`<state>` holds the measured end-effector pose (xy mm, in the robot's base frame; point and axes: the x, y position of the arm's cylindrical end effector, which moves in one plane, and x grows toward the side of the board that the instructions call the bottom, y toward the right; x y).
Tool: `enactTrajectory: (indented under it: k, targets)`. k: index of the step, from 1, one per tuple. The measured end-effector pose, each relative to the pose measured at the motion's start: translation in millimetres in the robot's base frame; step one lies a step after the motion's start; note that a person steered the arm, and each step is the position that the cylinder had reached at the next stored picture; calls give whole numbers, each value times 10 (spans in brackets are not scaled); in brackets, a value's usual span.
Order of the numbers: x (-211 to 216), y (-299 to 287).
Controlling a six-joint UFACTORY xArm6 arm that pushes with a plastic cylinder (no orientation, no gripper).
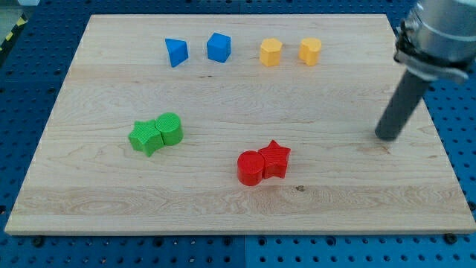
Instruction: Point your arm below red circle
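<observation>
1. Camera view, board: a pale wooden board [223, 216] lying on a blue perforated table [30, 82]; its near edge runs along the view's bottom.
2. Red circle [251, 167]: a short round block, nearest the view's bottom of all blocks, slightly right of the board's middle. It stands upright and touches the red star on its right side.
3. Red star [276, 158]: pressed against the red circle, just above and to the right of it.
4. Green star [145, 137]: on the board's left half, touching the green circle beside it.
5. Green circle [169, 128]: round block, just right of and slightly above the green star, in contact with it.
6. My tip [386, 138]: the lower end of the dark rod, moving quickly just over the board near its right edge, well apart from every block. It is far to the right of the red pair and slightly above them. It has no jaws to open or close; it holds nothing and touches no block.
7. Far row, left to right along the view's top: blue triangle-like block [176, 52], blue cube [219, 47], yellow block [271, 53], second yellow block [310, 50]. The two blues are near each other but apart; likewise the two yellows.
</observation>
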<state>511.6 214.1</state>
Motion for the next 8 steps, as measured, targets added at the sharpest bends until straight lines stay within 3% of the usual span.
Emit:
enactTrajectory:
  k: [1,2,3,4,8]
  targets:
    - [656,-216]
    - [1040,-741]
    - [1064,-1358]
    - [940,-1587]
    - [613,-1830]
